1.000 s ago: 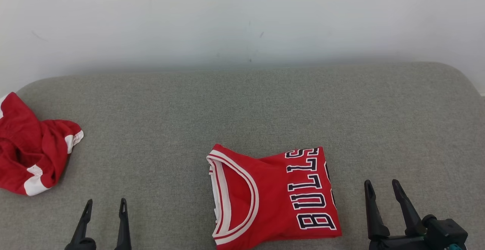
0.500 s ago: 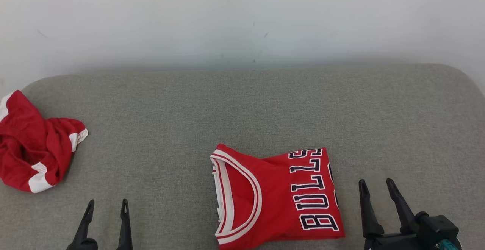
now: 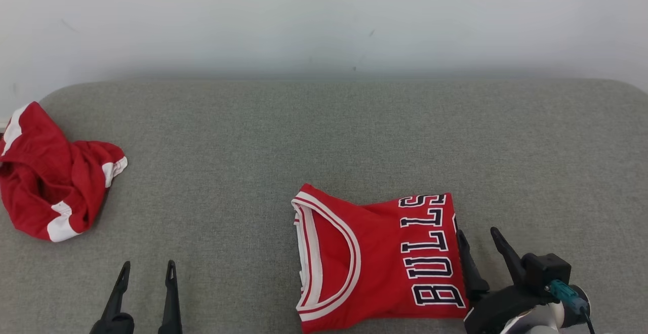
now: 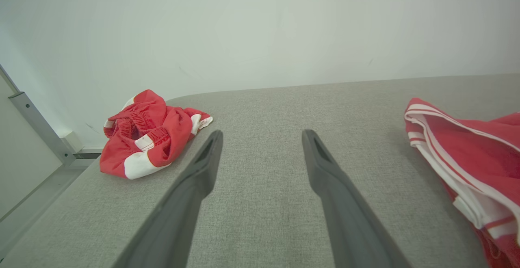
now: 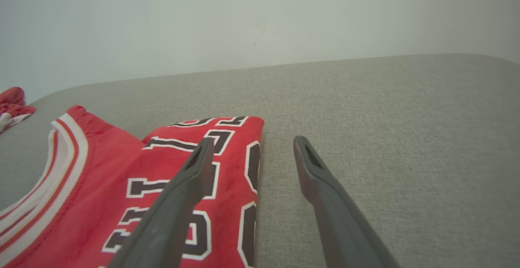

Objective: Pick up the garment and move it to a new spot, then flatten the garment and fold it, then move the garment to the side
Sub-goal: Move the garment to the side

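The garment (image 3: 374, 258), a red jersey with white trim and dark "BULLS" lettering, lies folded flat on the grey cushion near its front edge. My right gripper (image 3: 477, 233) stands open at the jersey's right edge. In the right wrist view its left finger (image 5: 178, 195) hangs over the lettering of the jersey (image 5: 142, 178) and its right finger over bare cushion, with the right gripper (image 5: 254, 139) empty. My left gripper (image 3: 148, 264) is open and empty at the lower left, well clear of the jersey (image 4: 479, 158); between the fingers of the left gripper (image 4: 263, 134) lies only cushion.
A crumpled red garment with white bands (image 3: 55, 182) lies at the cushion's far left edge, also seen as a red heap (image 4: 150, 134). The grey cushion (image 3: 304, 131) stretches wide behind and to the right of the jersey. A pale wall (image 3: 324, 20) backs it. A metal frame (image 4: 36, 126) stands off its left end.
The head camera has shifted, sliding the whole picture right and up. My right gripper has moved left to the jersey's right edge and turned its wrist. The left gripper stays put.
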You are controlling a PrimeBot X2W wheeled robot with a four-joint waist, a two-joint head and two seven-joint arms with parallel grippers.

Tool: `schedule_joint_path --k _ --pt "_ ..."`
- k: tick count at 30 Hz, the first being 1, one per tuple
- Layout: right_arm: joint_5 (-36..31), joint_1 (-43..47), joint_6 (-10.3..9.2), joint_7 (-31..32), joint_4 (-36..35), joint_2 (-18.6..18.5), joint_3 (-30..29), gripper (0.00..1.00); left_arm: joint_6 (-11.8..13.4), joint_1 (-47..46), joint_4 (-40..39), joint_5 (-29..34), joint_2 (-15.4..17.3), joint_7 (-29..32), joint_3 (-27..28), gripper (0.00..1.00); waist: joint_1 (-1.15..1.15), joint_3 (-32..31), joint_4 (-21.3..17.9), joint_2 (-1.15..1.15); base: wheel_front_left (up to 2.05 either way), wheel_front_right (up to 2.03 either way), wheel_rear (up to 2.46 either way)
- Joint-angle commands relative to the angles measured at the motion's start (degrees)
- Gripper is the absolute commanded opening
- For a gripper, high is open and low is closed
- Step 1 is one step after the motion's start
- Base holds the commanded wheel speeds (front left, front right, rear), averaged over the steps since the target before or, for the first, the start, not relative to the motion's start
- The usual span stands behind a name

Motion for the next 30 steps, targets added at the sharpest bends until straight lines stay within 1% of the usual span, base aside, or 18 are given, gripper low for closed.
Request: schedule_joint_path --k 1,7,12,13,14,16,18,22,30 --pt "0.3 -1.1 -0.15 0.1 1.6 -0.1 0.4 1.00 0.1 -0.5 0.1 -0.2 -0.1 -0.2 0.0 1.00 0.00 0.9 0.6 0.00 0.00 0.00 0.00" --pt "1.1 -6.0 -0.15 -0.5 10.7 -0.1 2.2 1.00 0.0 -1.6 0.3 -0.4 -0.1 -0.2 -0.2 1.00 0.00 2.8 1.4 0.00 0.00 0.00 0.00" --pt "1.7 -7.9 -0.15 -0.9 17.6 0.4 3.1 1.00 0.1 -2.5 0.4 -0.5 -0.1 -0.2 -0.2 1.00 0.00 3.7 1.8 0.00 0.00 0.00 0.00" --pt "2.2 -8.2 -0.15 -1.1 19.7 0.8 4.1 1.00 0.2 -2.6 0.5 -0.5 -0.2 -0.2 -0.1 1.00 0.00 3.8 1.7 0.00 0.00 0.00 0.00" --pt "2.5 -8.3 -0.15 -1.0 20.6 1.0 5.0 0.90 0.3 -2.6 0.5 -0.5 -0.2 -0.2 -0.1 1.00 0.00 3.9 1.7 0.00 0.00 0.00 0.00" --pt "3.6 -8.8 -0.15 -1.2 21.6 1.4 6.7 0.00 0.3 -2.8 0.6 -0.5 -0.2 -0.2 0.0 1.00 0.00 4.1 1.5 0.00 0.00 0.00 0.00" --pt "4.6 -9.4 -0.15 -1.2 22.4 1.4 8.0 0.00 0.3 -3.0 0.6 -0.5 -0.2 -0.2 0.0 1.00 0.00 4.3 1.3 0.00 0.00 0.00 0.00" --pt "6.8 -12.2 -0.17 -1.4 23.4 0.2 9.5 0.00 0.0 -3.7 0.6 -0.6 -0.3 -0.2 -0.2 1.00 0.00 5.1 1.2 0.00 0.00 0.00 0.00" --pt "9.5 -22.0 -0.17 -1.8 23.2 -4.5 10.7 0.00 -0.1 -5.6 -0.5 -0.7 -0.6 -0.2 -0.6 1.00 0.00 9.9 0.0 0.00 0.00 0.00 0.00"
